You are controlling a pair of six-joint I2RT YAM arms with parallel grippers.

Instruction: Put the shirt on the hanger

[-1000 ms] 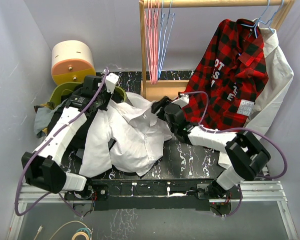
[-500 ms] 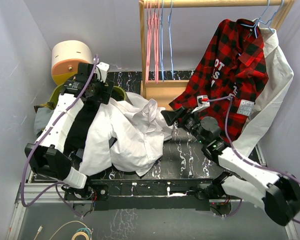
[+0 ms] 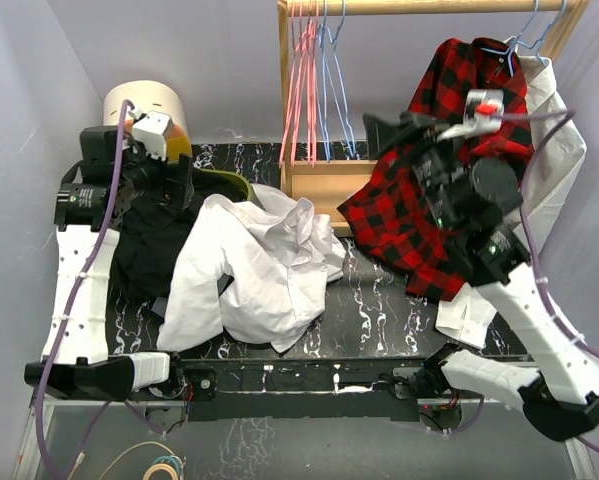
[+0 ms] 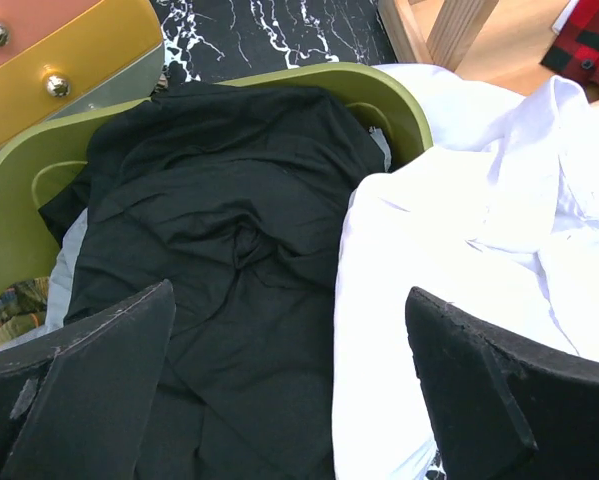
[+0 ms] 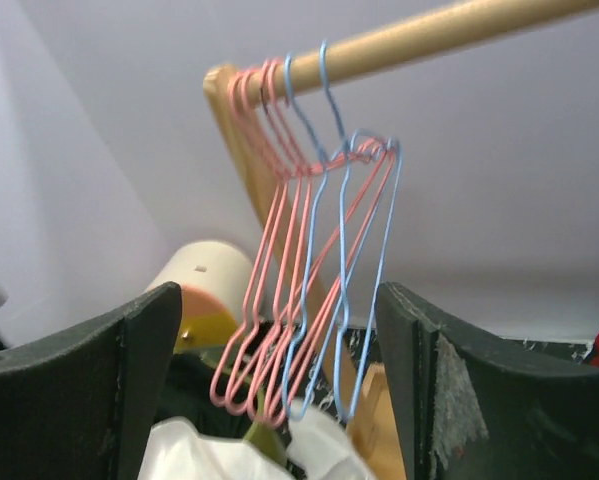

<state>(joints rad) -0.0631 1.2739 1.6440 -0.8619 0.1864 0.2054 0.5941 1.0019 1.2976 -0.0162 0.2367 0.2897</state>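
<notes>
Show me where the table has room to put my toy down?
Bare black tabletop shows between the white shirt and the hanging plaid shirt. The left is crowded with the black garment and green bin.

The shirt [image 3: 269, 270] was thin white cloth, matt and creased. The hanger [image 5: 324, 90] was thin light blue wire with a smooth coating; the pink hangers [image 5: 269, 250] looked the same. The rail [image 5: 429, 35] was pale, smooth wood. The black garment [image 4: 239, 230] was matt cloth, the tub [image 4: 379, 95] smooth green plastic, and the table [image 3: 369, 310] glossy black marbling.
</notes>
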